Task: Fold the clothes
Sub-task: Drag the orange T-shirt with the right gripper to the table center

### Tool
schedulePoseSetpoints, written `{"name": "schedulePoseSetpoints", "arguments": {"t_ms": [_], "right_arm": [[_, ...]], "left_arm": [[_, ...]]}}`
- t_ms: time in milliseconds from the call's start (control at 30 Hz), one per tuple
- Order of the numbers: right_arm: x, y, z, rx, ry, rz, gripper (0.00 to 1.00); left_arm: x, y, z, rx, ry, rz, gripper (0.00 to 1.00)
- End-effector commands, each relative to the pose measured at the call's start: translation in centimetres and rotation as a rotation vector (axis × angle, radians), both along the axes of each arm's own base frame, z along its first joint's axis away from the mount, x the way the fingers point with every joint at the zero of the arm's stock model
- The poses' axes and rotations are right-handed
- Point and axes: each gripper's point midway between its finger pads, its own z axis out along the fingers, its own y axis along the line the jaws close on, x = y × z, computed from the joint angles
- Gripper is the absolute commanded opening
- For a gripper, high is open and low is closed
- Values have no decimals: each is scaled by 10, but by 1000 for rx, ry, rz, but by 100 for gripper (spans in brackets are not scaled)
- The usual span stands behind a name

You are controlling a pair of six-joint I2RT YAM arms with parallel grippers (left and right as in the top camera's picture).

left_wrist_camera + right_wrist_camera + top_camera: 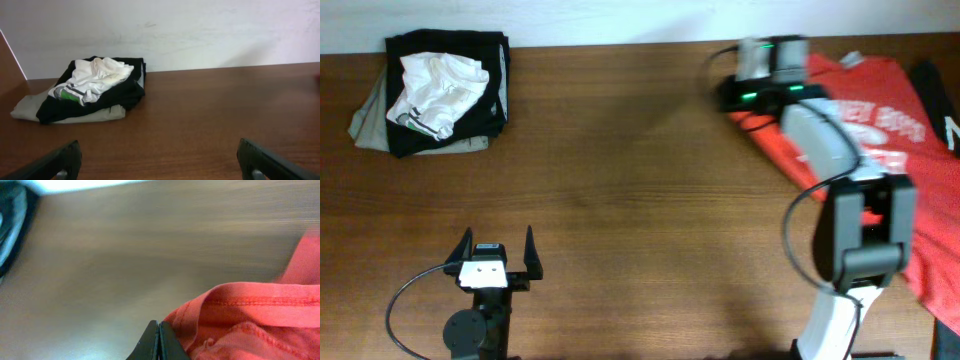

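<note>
The clothes, a red-orange T-shirt (pixel 885 115) with white lettering, lie crumpled at the table's far right, partly under my right arm. My right gripper (pixel 735 98) is at the shirt's left edge. In the right wrist view its jaws (pixel 159 326) are pressed together, and a stitched hem of the shirt (pixel 250 312) bunches up against the right finger. The cloth looks sharp while the table behind streaks. My left gripper (pixel 498 245) stands wide open at the near left with nothing between its fingers (pixel 159 152), far from the shirt.
A pile of folded dark and grey clothes with a white garment on top (pixel 440 90) (pixel 95 87) sits at the back left corner near the wall. A black item (pixel 942 100) lies at the right edge beside the shirt.
</note>
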Motion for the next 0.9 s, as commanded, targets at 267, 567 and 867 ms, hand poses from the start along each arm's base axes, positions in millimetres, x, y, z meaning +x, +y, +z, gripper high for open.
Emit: {"name": "schedulePoseSetpoints", "arguments": {"t_ms": [267, 567, 867], "right_arm": [[-128, 277, 35, 115, -42, 399, 11], [-96, 231, 60, 9, -18, 283, 88], [-50, -6, 46, -105, 315, -170, 99]], "left_arm": [[0, -1, -2, 19, 2, -8, 99], [0, -1, -2, 19, 2, -8, 99], [0, -1, -2, 19, 2, -8, 99]]}}
